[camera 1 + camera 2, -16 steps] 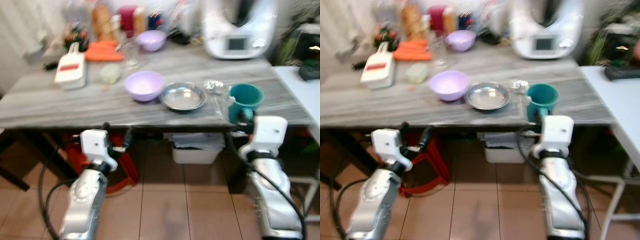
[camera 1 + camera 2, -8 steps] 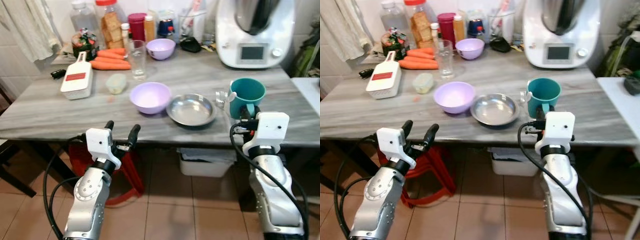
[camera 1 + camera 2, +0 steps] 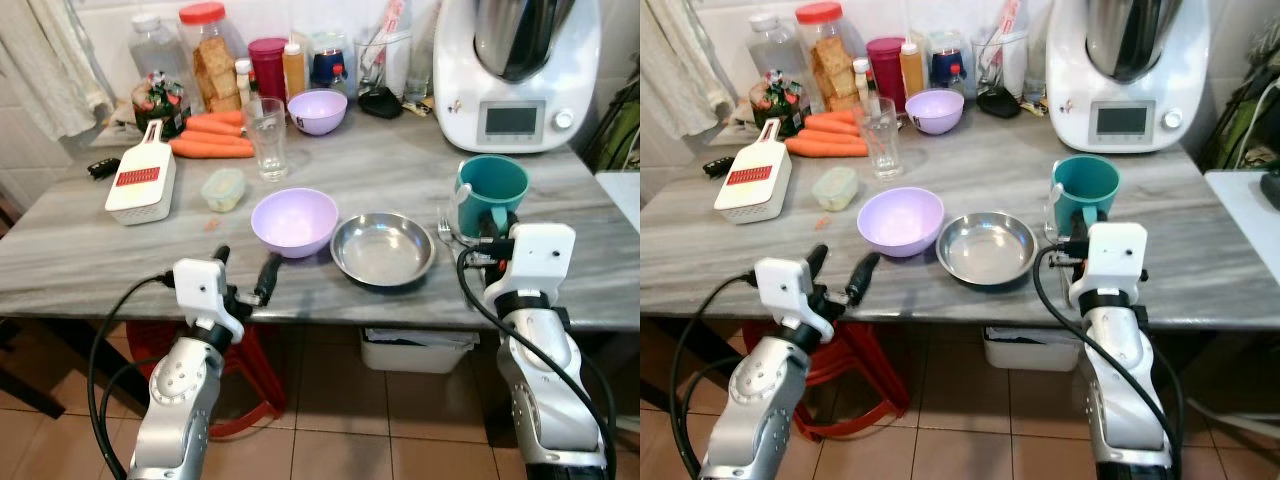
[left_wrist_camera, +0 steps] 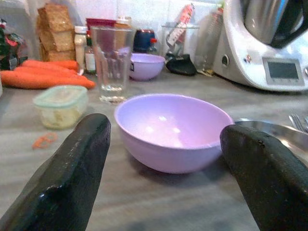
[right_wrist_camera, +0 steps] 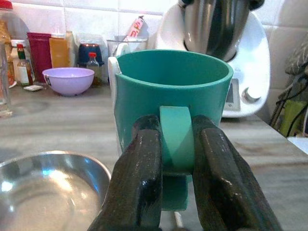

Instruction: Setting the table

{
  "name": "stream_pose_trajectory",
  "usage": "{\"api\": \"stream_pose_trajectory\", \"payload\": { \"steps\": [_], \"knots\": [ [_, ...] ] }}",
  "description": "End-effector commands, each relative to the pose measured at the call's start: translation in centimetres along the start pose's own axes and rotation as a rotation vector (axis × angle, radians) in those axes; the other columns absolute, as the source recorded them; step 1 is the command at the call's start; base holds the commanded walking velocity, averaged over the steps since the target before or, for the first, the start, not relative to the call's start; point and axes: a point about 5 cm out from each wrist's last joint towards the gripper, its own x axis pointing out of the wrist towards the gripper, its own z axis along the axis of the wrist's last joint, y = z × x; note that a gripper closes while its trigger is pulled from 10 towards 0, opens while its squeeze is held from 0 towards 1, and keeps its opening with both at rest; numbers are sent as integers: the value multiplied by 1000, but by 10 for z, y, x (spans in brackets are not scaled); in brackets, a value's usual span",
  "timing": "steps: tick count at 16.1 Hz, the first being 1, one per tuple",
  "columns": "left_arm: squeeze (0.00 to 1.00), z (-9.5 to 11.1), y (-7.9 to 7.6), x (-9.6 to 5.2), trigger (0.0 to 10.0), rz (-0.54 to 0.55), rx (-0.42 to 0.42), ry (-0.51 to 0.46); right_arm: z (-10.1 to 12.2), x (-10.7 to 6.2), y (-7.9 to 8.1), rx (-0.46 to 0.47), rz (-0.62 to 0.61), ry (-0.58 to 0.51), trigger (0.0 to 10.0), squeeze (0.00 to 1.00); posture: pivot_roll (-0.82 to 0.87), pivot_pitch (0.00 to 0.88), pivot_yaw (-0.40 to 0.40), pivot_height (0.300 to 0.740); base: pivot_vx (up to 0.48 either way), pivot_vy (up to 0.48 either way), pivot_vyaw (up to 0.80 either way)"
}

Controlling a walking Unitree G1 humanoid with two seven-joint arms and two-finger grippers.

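Observation:
A teal mug (image 3: 492, 193) is held in the air over the front right of the grey table (image 3: 90, 262). My right gripper (image 5: 176, 126) is shut on the teal mug's handle (image 5: 176, 137). A large purple bowl (image 3: 294, 220) sits near the front edge, with a steel bowl (image 3: 383, 248) touching its right side. A fork (image 3: 444, 232) lies between the steel bowl and the mug. My left gripper (image 3: 244, 268) is open at the table's front edge. In the left wrist view its fingers (image 4: 72, 173) frame the purple bowl (image 4: 173, 130) a short way ahead.
Behind the bowls stand a glass (image 3: 265, 137), a small lidded tub (image 3: 222, 188), a white slicer (image 3: 140, 185), carrots (image 3: 210, 148), a small purple bowl (image 3: 318, 110), jars and a white food processor (image 3: 520, 70). A red stool (image 3: 255, 375) stands under the table.
The camera has moved closer to the table. My left gripper has moved forward to the table's front edge. The right gripper stays on the mug handle.

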Motion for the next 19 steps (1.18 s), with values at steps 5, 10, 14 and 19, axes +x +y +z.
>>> {"api": "stream_pose_trajectory", "payload": {
  "steps": [5,10,14,19],
  "knots": [
    [0,-4,6,-4,10000,18,13,27,6,3,9,13,27,-31,10000,0,-67,55,52,740,349,0,0],
    [0,-7,4,-6,10000,12,-4,38,3,1,9,7,30,-17,10000,0,-70,35,49,740,194,0,0],
    [0,-8,8,-12,10000,12,-3,53,5,6,10,18,46,-28,10000,0,-71,46,65,740,0,0,0],
    [0,-8,8,-26,10000,-48,-18,62,5,18,1,22,31,-18,10000,0,-59,70,60,740,0,0,0]
  ]
}}
